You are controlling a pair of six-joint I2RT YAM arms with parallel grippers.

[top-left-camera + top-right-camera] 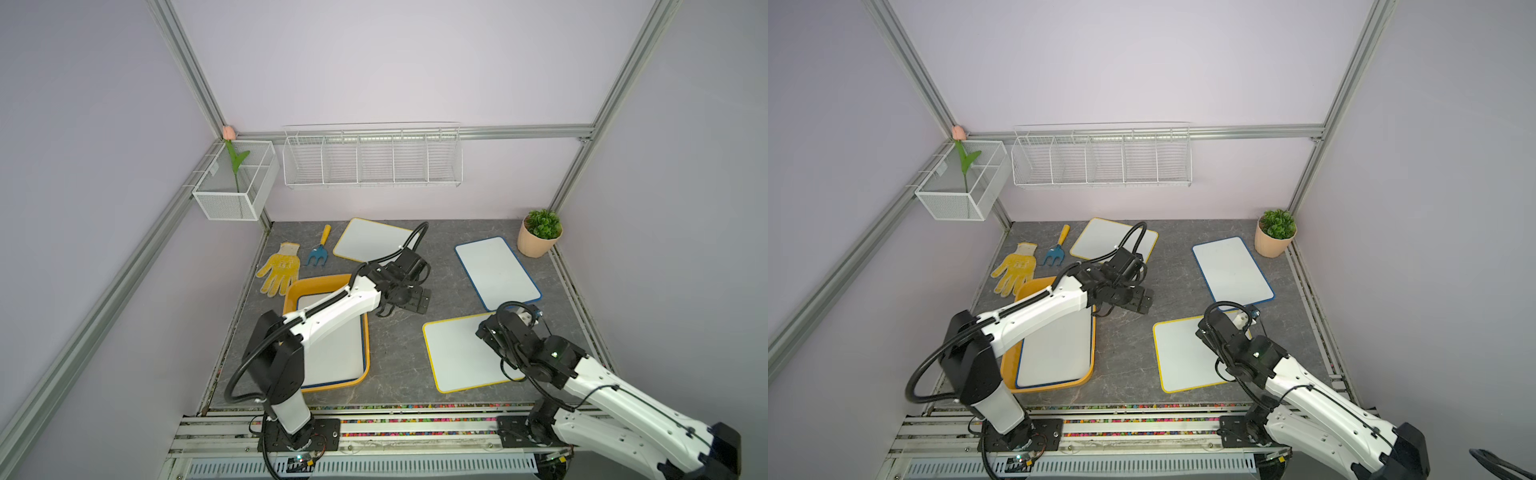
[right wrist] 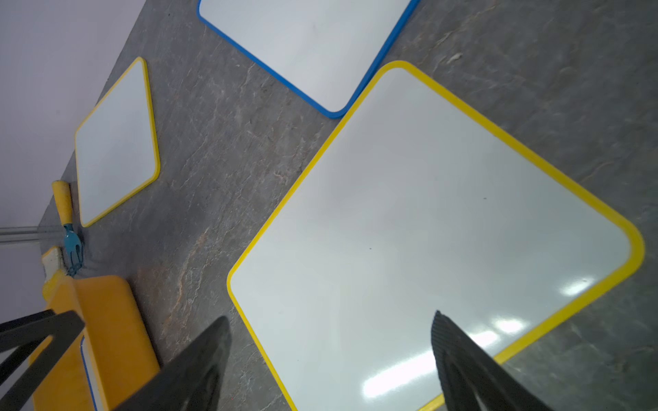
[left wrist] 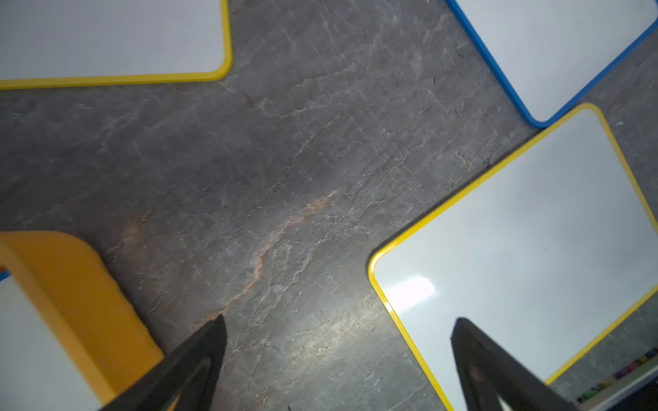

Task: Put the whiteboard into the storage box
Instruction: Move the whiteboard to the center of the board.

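Both tools are released and carry nothing. We see the right gripper (image 2: 330, 316) with its jaws spread wide above the near yellow-framed whiteboard (image 1: 457, 357), which lies right of centre in a top view. The left gripper (image 3: 340, 317) hangs equally spread over bare table (image 1: 399, 353) at mid-frame. The storage box (image 1: 316, 281) sits lower left of centre and holds a boxed whiteboard (image 1: 332, 353) lying flat inside.

These are our worries, as we judge them:

- **Grip:** The yellow-framed board lies flat and glossy on the table. Fingers closing from above may skate across its face or merely push it, rather than get under an edge. The right fingertips do not touch the board yet but hover well over it.
- **Neighbouring board:** The corner of the loose blue-framed whiteboard (image 1: 496, 270), upper right, meets the yellow board's far edge. A lift or slide there could drag the blue one along.
- **Collision:** The left arm (image 1: 332, 311) stretches across the box, so a carry toward it risks a collision unless that arm clears.
- **Placement:** A board arriving tilted could perch on the rim instead of stacking on the one inside.
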